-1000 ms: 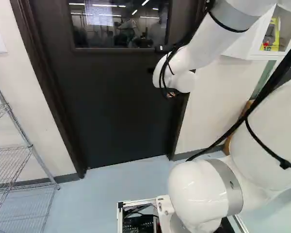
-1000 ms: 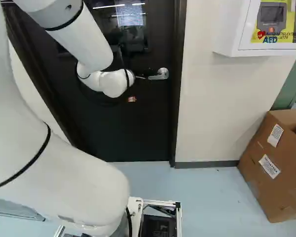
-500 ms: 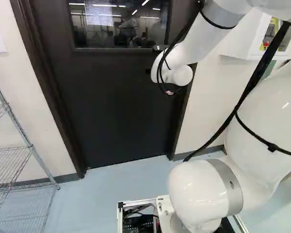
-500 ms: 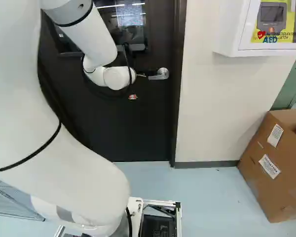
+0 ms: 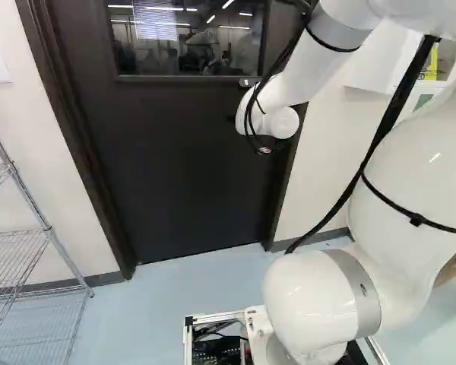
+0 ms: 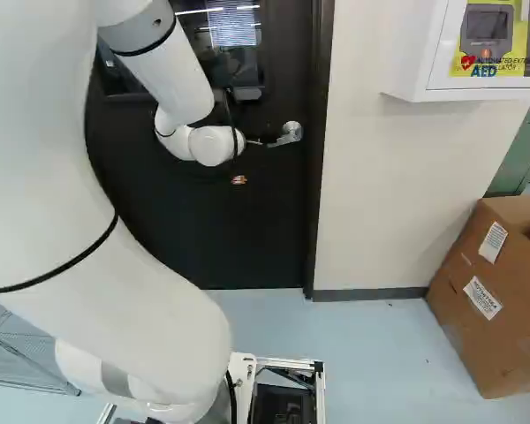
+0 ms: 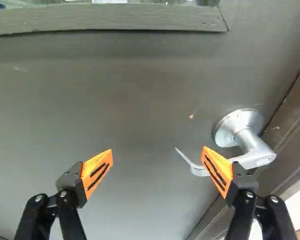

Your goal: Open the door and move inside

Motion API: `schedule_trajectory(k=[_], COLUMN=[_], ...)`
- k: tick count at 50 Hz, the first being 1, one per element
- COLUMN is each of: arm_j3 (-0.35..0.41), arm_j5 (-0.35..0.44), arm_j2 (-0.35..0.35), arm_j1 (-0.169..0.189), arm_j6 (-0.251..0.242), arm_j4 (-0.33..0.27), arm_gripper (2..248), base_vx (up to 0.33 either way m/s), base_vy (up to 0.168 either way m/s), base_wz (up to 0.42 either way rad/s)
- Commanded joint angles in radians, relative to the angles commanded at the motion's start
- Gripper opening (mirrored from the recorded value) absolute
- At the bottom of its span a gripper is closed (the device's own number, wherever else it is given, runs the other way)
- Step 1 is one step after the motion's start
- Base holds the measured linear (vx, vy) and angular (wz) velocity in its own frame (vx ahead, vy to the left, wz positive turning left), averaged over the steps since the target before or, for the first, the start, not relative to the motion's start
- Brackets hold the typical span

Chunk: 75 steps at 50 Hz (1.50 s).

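Here's the gripper (image 7: 158,149), spread wide at the shut door (image 5: 190,167), one orange pad (image 7: 221,176) right at the silver lever handle (image 7: 257,152), by the door's right edge, though whether they touch I can't tell. We're at the unlatching step, I'd say: next it wants firm downward pressure on the lever without slipping off, then the door eased open before driving in.

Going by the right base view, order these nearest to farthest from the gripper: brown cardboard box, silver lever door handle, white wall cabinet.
1. Silver lever handle, on the door, beside the gripper.
2. White cabinet, high on the wall beside the door.
3. Cardboard box, on the floor, lower right.
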State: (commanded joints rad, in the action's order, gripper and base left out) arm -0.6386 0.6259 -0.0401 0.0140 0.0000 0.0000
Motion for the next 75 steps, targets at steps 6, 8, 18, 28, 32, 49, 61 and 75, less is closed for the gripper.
schedule_trajectory(k=[6,8,18,28,32,49,61,75], arm_j3=[0.002,0.003,0.006,0.009,0.009,0.011,0.01,0.051], arm_j5=[0.0,0.0,0.0,0.0,0.0,0.0,0.0,0.0], arm_j2=[0.011,0.015,0.035,0.056,0.064,0.102,0.118,0.069], arm_j1=[0.0,0.0,0.0,0.0,0.0,0.0,0.0,0.003], arm_j6=[0.0,0.0,0.0,0.0,0.0,0.0,0.0,0.0], arm_j4=[0.0,0.0,0.0,0.0,0.0,0.0,0.0,0.0], arm_gripper=[247,247,247,247,247,247,247,247], base_vx=[0.0,0.0,0.0,0.0,0.0,0.0,0.0,0.0], base_vy=[0.0,0.0,0.0,0.0,0.0,0.0,0.0,0.0], base_wz=[0.0,0.0,0.0,0.0,0.0,0.0,0.0,0.0])
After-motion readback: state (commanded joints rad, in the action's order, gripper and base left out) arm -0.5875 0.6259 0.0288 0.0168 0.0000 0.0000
